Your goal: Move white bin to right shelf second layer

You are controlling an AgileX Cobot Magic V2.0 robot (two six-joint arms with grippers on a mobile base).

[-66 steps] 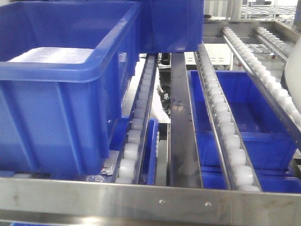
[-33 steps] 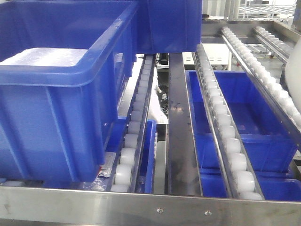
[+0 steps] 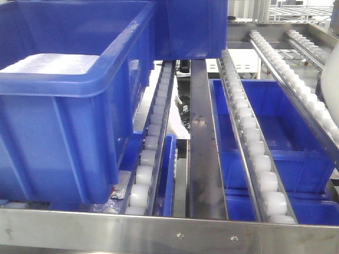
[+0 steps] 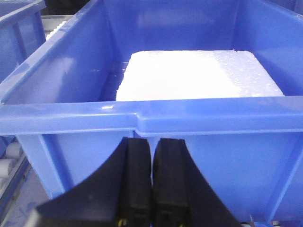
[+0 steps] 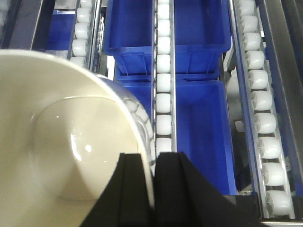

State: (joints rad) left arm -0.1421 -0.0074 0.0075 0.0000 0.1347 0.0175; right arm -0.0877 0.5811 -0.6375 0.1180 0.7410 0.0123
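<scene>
One white bin point(image 5: 61, 156) is clamped by its rim in the right fingers point(image 5: 152, 184), above the roller tracks point(image 5: 163, 80); the view shifted only slightly, so placement is pending. Left fingers point(image 4: 151, 175) are together, empty.

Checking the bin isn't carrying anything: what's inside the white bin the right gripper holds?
The white bin looks empty in the right wrist view: only its glossy cream floor and reflections show. The right gripper, pinching the rim, hides part of the near wall, and the frame crops its left side.
</scene>
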